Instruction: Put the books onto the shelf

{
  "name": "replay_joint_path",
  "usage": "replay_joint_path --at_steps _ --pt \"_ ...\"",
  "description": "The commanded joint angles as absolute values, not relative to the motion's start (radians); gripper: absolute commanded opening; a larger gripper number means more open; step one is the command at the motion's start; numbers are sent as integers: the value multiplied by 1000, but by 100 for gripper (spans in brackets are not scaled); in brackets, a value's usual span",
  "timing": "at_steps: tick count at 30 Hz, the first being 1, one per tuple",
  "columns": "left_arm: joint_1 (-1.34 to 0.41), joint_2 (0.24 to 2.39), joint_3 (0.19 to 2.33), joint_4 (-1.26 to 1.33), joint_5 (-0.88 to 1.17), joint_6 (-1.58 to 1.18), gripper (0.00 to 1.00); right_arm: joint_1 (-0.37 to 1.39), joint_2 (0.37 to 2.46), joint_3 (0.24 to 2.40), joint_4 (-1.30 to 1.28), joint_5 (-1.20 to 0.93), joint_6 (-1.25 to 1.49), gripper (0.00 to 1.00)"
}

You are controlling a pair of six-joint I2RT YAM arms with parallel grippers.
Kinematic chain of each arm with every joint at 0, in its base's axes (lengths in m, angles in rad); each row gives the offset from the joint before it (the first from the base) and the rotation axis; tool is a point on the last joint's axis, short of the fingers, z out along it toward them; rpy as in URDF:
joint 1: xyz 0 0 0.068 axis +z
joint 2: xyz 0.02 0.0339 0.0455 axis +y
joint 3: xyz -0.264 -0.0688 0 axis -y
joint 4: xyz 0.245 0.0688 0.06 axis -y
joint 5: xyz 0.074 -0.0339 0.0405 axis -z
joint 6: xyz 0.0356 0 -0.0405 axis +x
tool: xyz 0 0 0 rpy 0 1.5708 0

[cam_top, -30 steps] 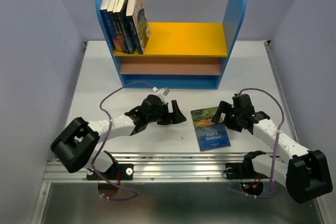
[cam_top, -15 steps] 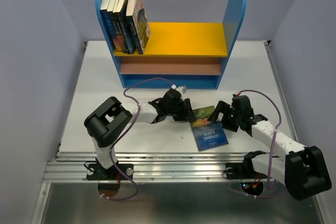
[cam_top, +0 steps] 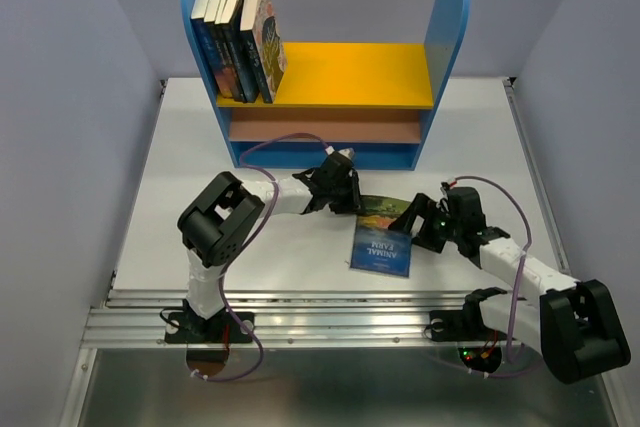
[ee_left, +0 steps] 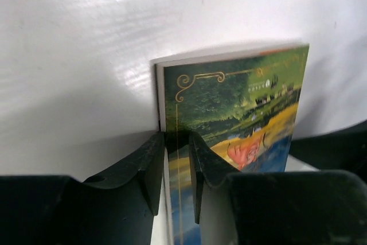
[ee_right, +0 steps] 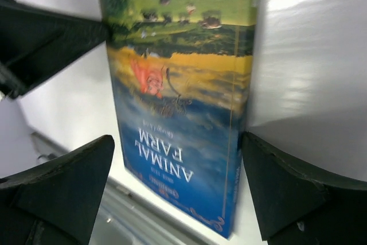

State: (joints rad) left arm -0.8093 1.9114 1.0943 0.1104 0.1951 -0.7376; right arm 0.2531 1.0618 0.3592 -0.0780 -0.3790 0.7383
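Observation:
Several books [cam_top: 238, 37] stand upright at the left end of the shelf's [cam_top: 447, 17] yellow upper board [cam_top: 350, 72]. One blue and green "Animal Farm" book [cam_top: 383, 242] [ee_left: 241, 101] [ee_right: 183, 84] is on the white table in front of the shelf, slightly tilted. My left gripper [cam_top: 348, 202] [ee_left: 175, 142] is shut on its far left corner, with one finger [ee_left: 150, 164] beside the page edge and the other over the cover. My right gripper [cam_top: 418, 229] [ee_right: 178, 159] stands open, its fingers [ee_right: 287, 193] straddling the book's right side, one beside the spine.
The shelf's brownish-pink lower board [cam_top: 320, 125] and the right part of the yellow board hold nothing. Pale walls close in the table [cam_top: 200, 147] on both sides. A metal rail [cam_top: 330, 312] runs along the near edge, and purple cables loop over both arms.
My left arm swung right to the book and its jaws closed on the far corner. The book shifted left and turned a little. My right gripper crept closer to it, still open.

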Motion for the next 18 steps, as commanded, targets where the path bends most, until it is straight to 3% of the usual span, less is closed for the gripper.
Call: replay_joint_path --at_steps 1,13,18 --pt "-848 1973 1098 17 250 -726 34 276 1055 331 173 -638 864 96" --pt "-848 1957 1081 14 229 -733 30 276 877 368 212 -505 930 91" --pt "-848 1959 1088 12 229 -727 30 276 885 338 265 -482 956 83"
